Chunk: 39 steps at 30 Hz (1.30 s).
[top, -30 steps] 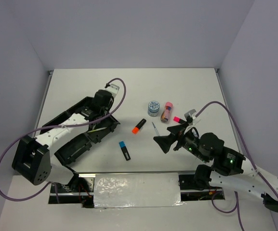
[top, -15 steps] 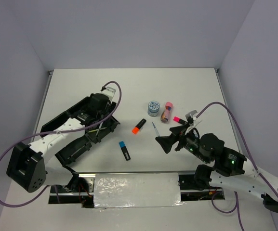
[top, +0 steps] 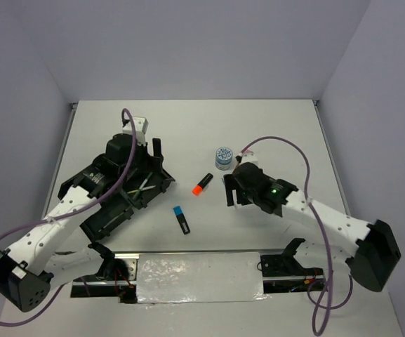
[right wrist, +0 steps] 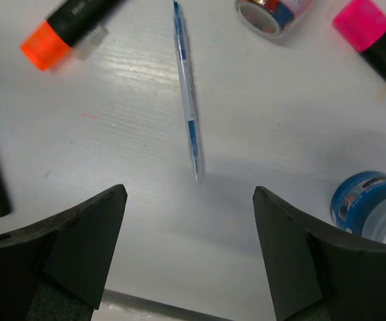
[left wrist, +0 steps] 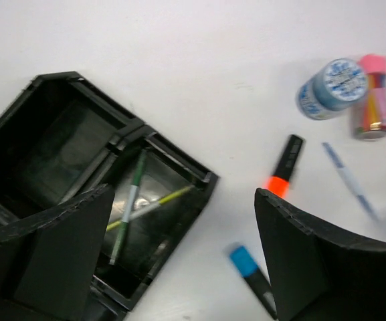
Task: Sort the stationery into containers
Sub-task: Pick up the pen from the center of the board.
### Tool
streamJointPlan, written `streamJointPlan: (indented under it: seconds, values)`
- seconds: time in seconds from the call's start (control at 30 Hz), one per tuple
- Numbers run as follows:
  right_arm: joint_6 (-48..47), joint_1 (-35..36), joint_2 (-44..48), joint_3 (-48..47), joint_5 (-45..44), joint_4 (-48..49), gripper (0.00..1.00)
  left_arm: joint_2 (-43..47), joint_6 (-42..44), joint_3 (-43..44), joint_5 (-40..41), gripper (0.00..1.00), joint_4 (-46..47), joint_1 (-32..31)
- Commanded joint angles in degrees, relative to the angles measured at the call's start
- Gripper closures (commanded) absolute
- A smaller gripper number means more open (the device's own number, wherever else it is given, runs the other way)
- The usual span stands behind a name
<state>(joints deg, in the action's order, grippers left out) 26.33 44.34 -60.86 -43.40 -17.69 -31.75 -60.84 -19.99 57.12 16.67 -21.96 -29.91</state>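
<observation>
R gripper wide open, empty, above thin blue pen on table; orange highlighter just left. L gripper open, empty, over tray far-right corner; two pens crossed inside.

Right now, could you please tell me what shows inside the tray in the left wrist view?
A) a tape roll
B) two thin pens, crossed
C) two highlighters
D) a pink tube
B: two thin pens lie crossed over each other in one compartment of the tray.
</observation>
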Motion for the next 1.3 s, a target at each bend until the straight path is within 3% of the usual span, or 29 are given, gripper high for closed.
streamJointPlan:
  seconds: [0.0,0.07,0.23,0.5,0.8,0.87,0.9,0.97,1.03,1.13,1.27]
  values:
    - [-1.45,-0.83,-6.95,-3.27,1.87,0.37,0.17,4.31,-5.15,2.03,-5.94,0.01,-4.50,0.03]
    - [-2.07,-1.62,-10.58,-5.02,1.61,0.98,0.28,5.99,-5.41,0.71,-7.08,0.01,-4.85,0.03]
    - [-6.81,-3.38,-18.06,-8.01,4.41,4.32,0.43,9.86,-4.62,-2.62,-11.56,0.01,-4.94,0.03]
    - [-11.64,-8.39,-27.55,-12.59,9.34,5.20,0.53,11.71,-5.85,-6.15,-12.36,0.01,-5.02,0.03]
    - [-12.88,-9.09,-36.52,-14.08,13.21,7.66,0.59,10.65,-5.50,-5.44,-15.08,0.01,-5.73,0.03]
    - [-12.62,-9.36,-38.62,-13.82,13.38,7.84,0.67,10.74,-5.68,-5.44,-15.87,0.01,-5.64,-0.06]
    - [-12.62,-9.36,-38.98,-13.56,14.52,8.10,0.80,10.74,-5.85,-5.44,-15.96,0.01,-5.82,0.03]
    - [-11.48,-9.27,-38.37,-12.16,14.97,8.89,0.99,10.65,-6.55,-5.44,-15.53,0.01,-6.26,0.03]
    - [-10.77,-9.18,-36.71,-10.22,15.67,9.60,1.00,10.30,-6.99,-5.62,-15.17,0.01,-6.26,-0.15]
    - [-8.93,-8.57,-27.26,-8.38,15.93,8.11,1.00,8.46,-8.48,-5.97,-15.96,0.01,-4.25,-2.42]
    - [-6.29,-8.65,-11.33,-6.35,14.10,3.81,1.00,0.93,-9.89,-4.14,-10.96,0.01,-0.90,-11.64]
